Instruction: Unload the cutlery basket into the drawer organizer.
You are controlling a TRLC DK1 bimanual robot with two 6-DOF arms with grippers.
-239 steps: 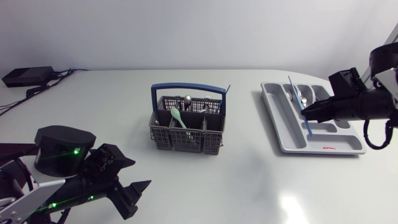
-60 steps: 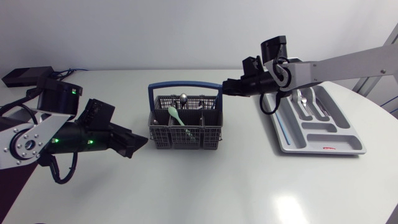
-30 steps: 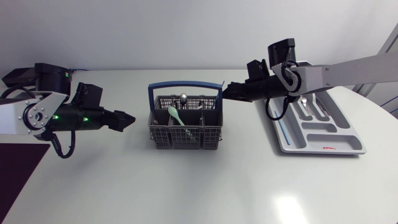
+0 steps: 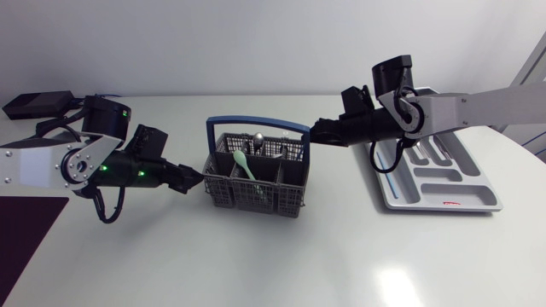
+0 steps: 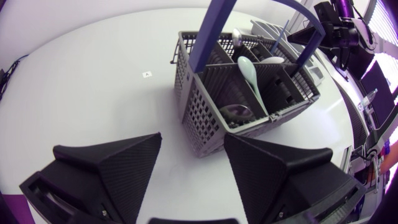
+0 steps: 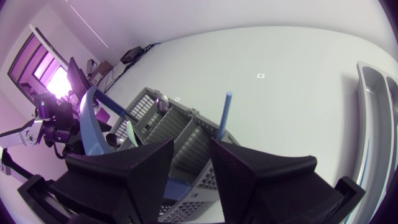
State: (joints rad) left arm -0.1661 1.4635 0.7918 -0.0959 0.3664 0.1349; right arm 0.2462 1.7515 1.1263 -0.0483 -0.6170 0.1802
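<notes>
The grey cutlery basket (image 4: 256,179) with a blue handle (image 4: 256,122) stands mid-table. It holds a pale green spoon (image 4: 245,164), a metal spoon (image 4: 257,136) and a blue utensil handle (image 4: 307,141) in its far right corner. My left gripper (image 4: 193,178) is open at the basket's left corner (image 5: 200,118), which lies between its fingertips (image 5: 149,146) untouched. Open with a narrow gap, my right gripper (image 4: 319,130) hovers by the basket's far right corner, just short of the blue handle (image 6: 224,112). The grey organizer (image 4: 486,200) at the right holds spoons (image 4: 417,139) and a blue utensil (image 4: 386,175).
A black box (image 4: 34,104) with cables lies at the table's back left corner. The right arm (image 4: 461,107) stretches over the organizer's far end. White tabletop lies in front of the basket and the organizer.
My left gripper swung up and right to the basket's left corner, its fingers narrowing a little. The right gripper left the blue utensil in the organizer and came to the basket's right corner.
</notes>
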